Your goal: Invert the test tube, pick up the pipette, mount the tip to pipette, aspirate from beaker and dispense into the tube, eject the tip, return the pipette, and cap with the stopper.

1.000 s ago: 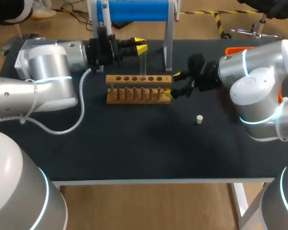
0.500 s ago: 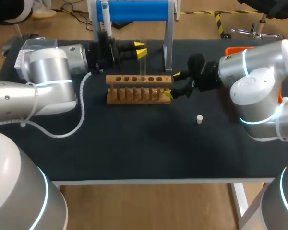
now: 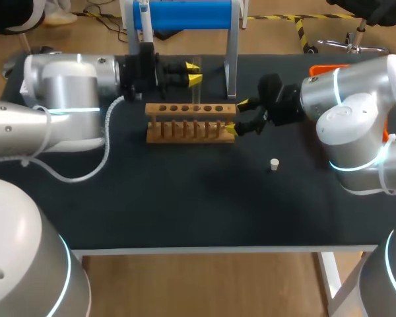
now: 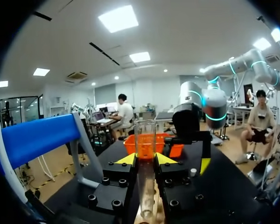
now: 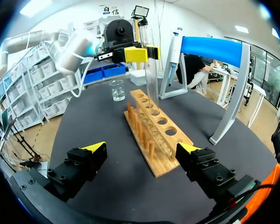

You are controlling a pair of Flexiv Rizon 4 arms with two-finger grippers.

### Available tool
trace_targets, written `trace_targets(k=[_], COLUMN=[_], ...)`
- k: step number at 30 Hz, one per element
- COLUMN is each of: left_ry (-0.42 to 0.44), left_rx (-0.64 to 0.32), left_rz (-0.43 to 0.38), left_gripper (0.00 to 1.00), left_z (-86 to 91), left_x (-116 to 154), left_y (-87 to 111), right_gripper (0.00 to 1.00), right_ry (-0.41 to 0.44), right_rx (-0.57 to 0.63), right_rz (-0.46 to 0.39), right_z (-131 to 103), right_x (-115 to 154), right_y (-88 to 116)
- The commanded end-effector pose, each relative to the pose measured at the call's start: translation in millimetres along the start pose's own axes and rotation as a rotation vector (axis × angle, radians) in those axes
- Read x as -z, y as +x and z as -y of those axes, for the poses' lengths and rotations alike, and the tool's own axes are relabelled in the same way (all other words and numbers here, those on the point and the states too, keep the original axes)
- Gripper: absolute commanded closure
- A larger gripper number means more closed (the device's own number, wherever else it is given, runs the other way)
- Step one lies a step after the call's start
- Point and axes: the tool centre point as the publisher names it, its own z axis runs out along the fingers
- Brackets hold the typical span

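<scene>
Rack (image 3: pixel 191 122) holes stand empty under the left gripper (image 3: pixel 194 72), which clamps the test tube (image 5: pixel 152 70) upright just above the row. The right gripper (image 3: pixel 236 115), fingers spread, straddles the rack's nearest end. The stopper (image 3: pixel 274 164) lies nearer that arm.

Matte black bench (image 3: pixel 185 211) on white legs (image 3: pixel 330 277), light wood-plank floor (image 3: pixel 204 284) beneath, bright rectangular ceiling panels (image 4: pixel 119 17) overhead.
</scene>
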Motion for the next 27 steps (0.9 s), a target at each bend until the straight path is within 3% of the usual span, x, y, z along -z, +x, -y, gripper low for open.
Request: trace_targets(k=[1,27], left_ry=[-0.045,-0.069], left_rx=[0.006,0.024], left_rz=[-0.008,0.015], left_gripper=[1.0,1.0], left_z=[-1.8,-22.5], left_x=[1.5,-5.4], left_y=[-2.3,-3.0], right_gripper=[0.0,0.0], right_ry=[0.002,0.002], right_rx=[0.0,0.0], right_rz=[-0.005,-0.005], right_z=[-0.2,-0.2], right_x=[1.4,1.4], right_y=[-1.0,-1.0])
